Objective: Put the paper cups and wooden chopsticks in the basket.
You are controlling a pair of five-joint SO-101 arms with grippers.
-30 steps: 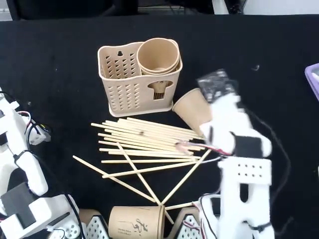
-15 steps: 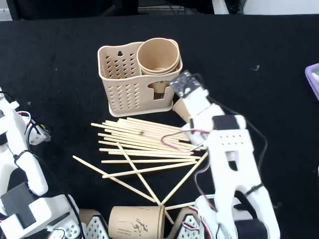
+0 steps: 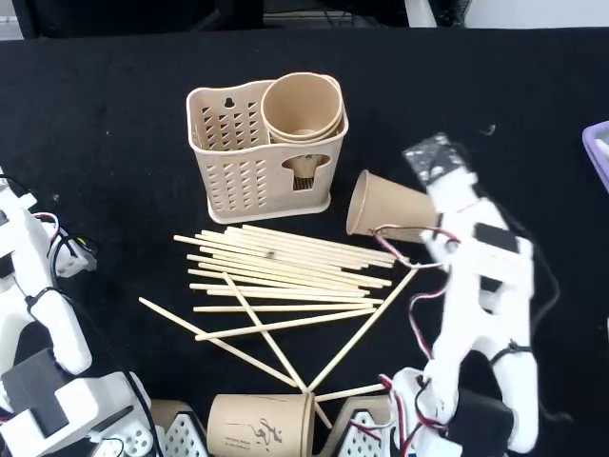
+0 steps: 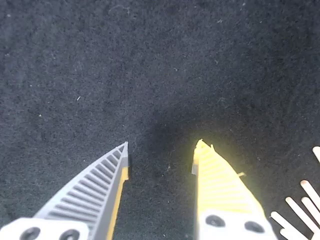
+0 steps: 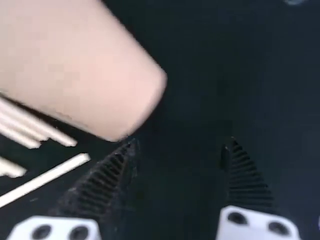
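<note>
A beige slotted basket (image 3: 245, 160) stands at the back of the black table with stacked paper cups (image 3: 302, 105) in its right compartment. Another paper cup (image 3: 385, 207) (image 5: 75, 65) lies on its side just right of the basket, mouth toward the basket. My right gripper (image 3: 433, 167) (image 5: 177, 145) is open beside this cup's base, with nothing between its fingers. Several wooden chopsticks (image 3: 285, 267) (image 5: 42, 177) lie scattered in front of the basket. A third cup (image 3: 262, 424) lies at the front edge. My left gripper (image 4: 162, 145) hangs open over bare cloth, chopstick ends (image 4: 300, 207) close by.
The left arm (image 3: 38, 324) is folded at the table's front left corner. A purple object (image 3: 599, 143) shows at the right edge. The right arm's base and cables (image 3: 457, 419) stand at the front right, next to the crossed chopsticks.
The right arm swung left over the lying cup, then back to the right. The cup turned, so its mouth now faces the basket.
</note>
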